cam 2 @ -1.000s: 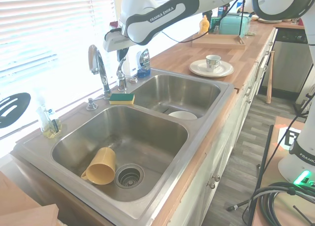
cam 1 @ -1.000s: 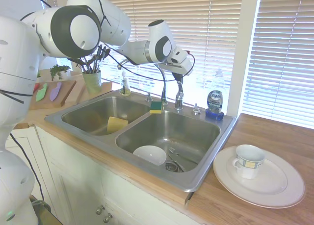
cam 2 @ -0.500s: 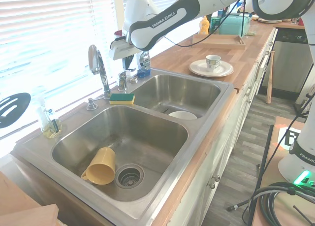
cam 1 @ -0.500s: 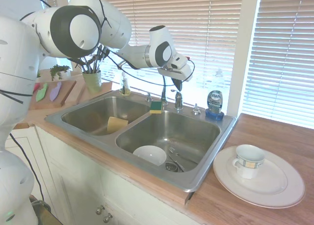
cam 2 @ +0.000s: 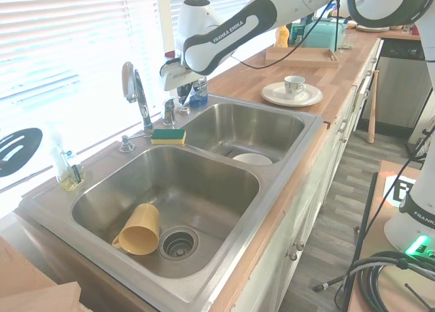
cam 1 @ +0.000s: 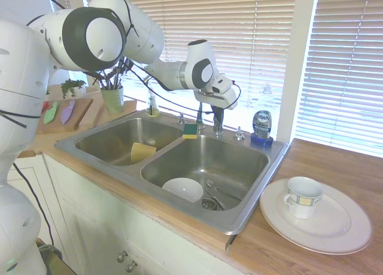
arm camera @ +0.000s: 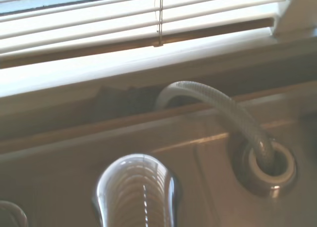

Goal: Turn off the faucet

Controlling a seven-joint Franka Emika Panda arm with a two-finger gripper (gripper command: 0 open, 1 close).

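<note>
Sunlit sink surface: jaws closed above shiny chrome faucet (cam 1: 216, 120) lever; misaligned push could slip off.

Our white arm stretches out level above the back rim of the sink, wrist bent so the gripper (cam 1: 216, 112) points down at a tilt. Its dark fingers (cam 2: 184, 92) stand together.

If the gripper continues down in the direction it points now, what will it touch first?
Most likely the faucet's lever handle. The gripper points down and sits just above it in both exterior views, and the wrist view shows the chrome handle directly beneath. Whether they already touch, I cannot tell.
</note>
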